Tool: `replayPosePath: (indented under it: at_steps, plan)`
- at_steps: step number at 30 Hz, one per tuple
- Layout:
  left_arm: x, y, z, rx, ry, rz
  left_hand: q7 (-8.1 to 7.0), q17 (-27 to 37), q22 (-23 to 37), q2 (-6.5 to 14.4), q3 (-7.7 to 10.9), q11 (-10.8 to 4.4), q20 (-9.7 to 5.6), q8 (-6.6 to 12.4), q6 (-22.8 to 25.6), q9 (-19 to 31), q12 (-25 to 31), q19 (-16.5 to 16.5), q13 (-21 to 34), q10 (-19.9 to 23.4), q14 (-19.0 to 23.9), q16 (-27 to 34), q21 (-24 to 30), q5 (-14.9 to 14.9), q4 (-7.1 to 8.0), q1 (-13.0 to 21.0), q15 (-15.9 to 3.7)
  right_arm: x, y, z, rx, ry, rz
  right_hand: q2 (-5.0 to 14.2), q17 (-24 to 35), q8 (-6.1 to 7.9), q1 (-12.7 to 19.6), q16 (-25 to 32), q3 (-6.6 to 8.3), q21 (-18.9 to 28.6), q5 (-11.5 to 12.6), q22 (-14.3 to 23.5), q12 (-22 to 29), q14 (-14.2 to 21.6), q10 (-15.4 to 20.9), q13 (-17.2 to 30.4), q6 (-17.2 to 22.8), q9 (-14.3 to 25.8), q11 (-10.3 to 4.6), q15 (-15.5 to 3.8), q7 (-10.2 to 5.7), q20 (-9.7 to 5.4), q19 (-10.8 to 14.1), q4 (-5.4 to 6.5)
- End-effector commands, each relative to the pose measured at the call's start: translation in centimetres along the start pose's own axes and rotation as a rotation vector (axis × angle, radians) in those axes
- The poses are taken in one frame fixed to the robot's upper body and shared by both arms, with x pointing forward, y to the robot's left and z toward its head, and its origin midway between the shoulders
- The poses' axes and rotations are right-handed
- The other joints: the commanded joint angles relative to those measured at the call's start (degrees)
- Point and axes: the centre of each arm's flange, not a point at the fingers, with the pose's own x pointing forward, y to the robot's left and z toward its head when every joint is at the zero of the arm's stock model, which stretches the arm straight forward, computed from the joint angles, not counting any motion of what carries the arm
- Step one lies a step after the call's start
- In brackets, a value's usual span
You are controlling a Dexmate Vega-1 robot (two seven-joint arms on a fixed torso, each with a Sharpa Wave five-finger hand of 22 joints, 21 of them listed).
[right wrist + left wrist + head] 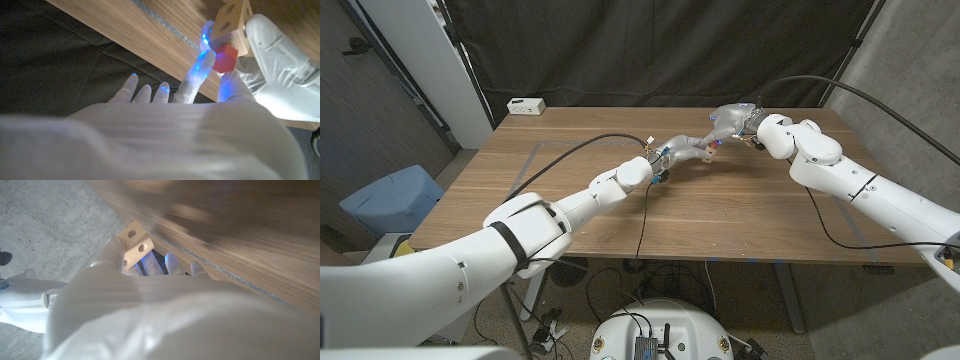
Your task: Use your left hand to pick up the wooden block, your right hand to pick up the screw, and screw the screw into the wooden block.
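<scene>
The wooden block (136, 241) is gripped by the left hand (672, 156) above the middle of the wooden table (605, 235). Just beyond, the red-headed screw (225, 57) is pinched by the right hand (725, 125) and held against the block.

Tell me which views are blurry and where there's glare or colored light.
Head view: sharp and evenly lit, hands small. Left wrist view: left hand a washed-out white blur, table soft, wooden block fairly clear. Right wrist view: right hand overexposed and blurred, blue glow on its fingertips, red screw head bright against the block.
</scene>
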Motion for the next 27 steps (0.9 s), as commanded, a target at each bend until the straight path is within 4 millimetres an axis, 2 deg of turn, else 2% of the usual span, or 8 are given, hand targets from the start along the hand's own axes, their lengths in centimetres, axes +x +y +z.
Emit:
replayPosePath:
  at_steps: [1, 6, 11, 13, 16, 18, 20, 27]
  plan:
    - [-0.4, -0.1, -0.1, -0.001, -0.001, 0.001, -0.10, 0.1, 0.2, 0.1, 0.42, -0.15, 0.24, 0.39, 0.7, 0.3, 0.3, 0.3, 0.1, -0.2, 0.3, 0.0, 0.2, 0.3, -0.04, 0.4, -2.17, -0.4, -0.3, 0.2, 0.010, 0.007, -0.022, -0.39, 0.2, -0.48, -1.8, 0.2, -0.91, 0.0, 0.0, 0.2, -0.3, 0.4, 0.2, 0.1, -0.9, 0.0, 1.00, 0.13, -0.07, 0.31, 0.3, 0.41]
    - [-0.5, -0.1, 0.0, 0.000, -0.003, 0.001, -0.10, 0.1, 0.2, 0.1, 0.44, 0.01, 0.22, 0.39, 0.7, 0.3, 0.4, 0.3, 0.1, -0.1, 0.3, 0.0, 0.2, 0.3, -0.03, 0.4, -2.20, -0.7, -0.5, 0.2, 0.019, 0.018, -0.018, -0.99, 0.3, -1.55, -4.5, 0.0, -2.00, -0.2, 0.0, 0.2, -0.8, 0.3, 0.0, 0.1, -2.4, -0.8, 1.98, 0.99, -0.08, 0.61, -0.1, 1.17]
    - [-0.6, -0.1, 0.1, 0.004, -0.005, 0.000, -0.10, 0.1, 0.2, 0.1, 0.45, -0.06, 0.24, 0.37, 0.7, 0.3, 0.3, 0.3, 0.1, -0.2, 0.3, 0.0, 0.2, 0.3, -0.03, 0.5, -2.19, -0.9, -0.8, 0.1, 0.024, 0.026, -0.006, -1.43, 0.5, -3.26, -7.4, -0.6, -3.27, -0.5, 0.0, 0.2, -1.8, -0.3, -1.1, 0.2, -8.5, -0.2, 3.66, 1.48, -0.33, 0.90, -1.1, 1.78]
    - [-0.6, 0.0, 0.2, 0.005, -0.006, 0.002, -0.10, 0.1, 0.2, 0.1, 0.45, -0.09, 0.25, 0.36, 0.7, 0.3, 0.3, 0.3, 0.1, -0.2, 0.3, 0.0, 0.2, 0.4, -0.05, 0.5, -2.22, -1.1, -1.0, 0.0, 0.037, 0.028, -0.003, -1.46, 0.5, -3.63, -8.1, -0.9, -3.58, -0.7, 0.1, 0.2, -2.1, -1.0, -1.8, 0.3, -10.5, 0.3, 4.19, 1.99, 0.15, 1.00, -1.8, 1.82]
    - [-0.6, 0.0, 0.2, 0.008, -0.007, 0.000, -0.10, 0.1, 0.2, 0.1, 0.43, -0.13, 0.23, 0.35, 0.6, 0.3, 0.3, 0.3, 0.1, -0.1, 0.3, 0.0, 0.2, 0.3, -0.04, 0.5, -2.20, -1.3, -1.2, -0.2, 0.057, 0.024, 0.002, -1.43, 0.6, -4.55, -8.9, -1.4, -4.03, -0.7, 0.2, 0.2, -2.6, -1.7, -2.9, 0.4, -14.8, 1.0, 5.41, 2.56, -0.20, 1.29, -2.6, 1.71]
    - [-0.6, 0.1, 0.3, 0.008, -0.007, 0.002, -0.10, 0.1, 0.2, 0.1, 0.42, -0.14, 0.15, 0.35, 0.6, 0.3, 0.4, 0.3, 0.1, -0.1, 0.3, 0.0, 0.2, 0.4, -0.04, 0.4, -2.32, -1.5, -1.3, -0.3, 0.067, 0.020, 0.002, -1.35, 0.6, -4.75, -9.1, -1.6, -4.14, -0.8, 0.2, 0.2, -2.8, -2.1, -3.4, 0.5, -16.0, 1.1, 5.62, 2.86, 0.12, 1.41, -2.9, 1.62]
    - [-0.6, 0.1, 0.4, 0.010, -0.007, 0.005, -0.10, 0.1, 0.2, 0.0, 0.40, -0.15, 0.23, 0.36, 0.7, 0.3, 0.3, 0.3, 0.1, -0.1, 0.3, 0.0, 0.2, 0.3, -0.01, 0.4, -2.24, -1.7, -1.3, -0.4, 0.082, 0.015, -0.006, -1.17, 0.7, -5.55, -9.5, -1.7, -4.28, -0.8, 0.2, 0.2, -2.8, -2.3, -3.8, 0.5, -18.5, 1.1, 6.35, 3.00, -0.46, 1.54, -3.2, 1.52]
    - [-0.6, 0.5, 0.4, 0.013, -0.008, 0.014, -0.11, 0.1, 0.2, 0.0, 0.39, -0.15, 0.21, 0.35, 0.6, 0.3, 0.3, 0.3, 0.0, -0.1, 0.3, 0.0, 0.2, 0.3, 0.04, 0.4, -2.18, -2.3, -1.6, -0.8, 0.143, 0.003, -0.019, -0.31, 0.8, -7.56, -9.8, -2.0, -4.21, -0.7, 0.2, 0.2, -3.0, -2.7, -4.9, 0.7, -22.2, -0.3, 7.04, 3.62, -0.13, 1.90, -3.8, 1.30]
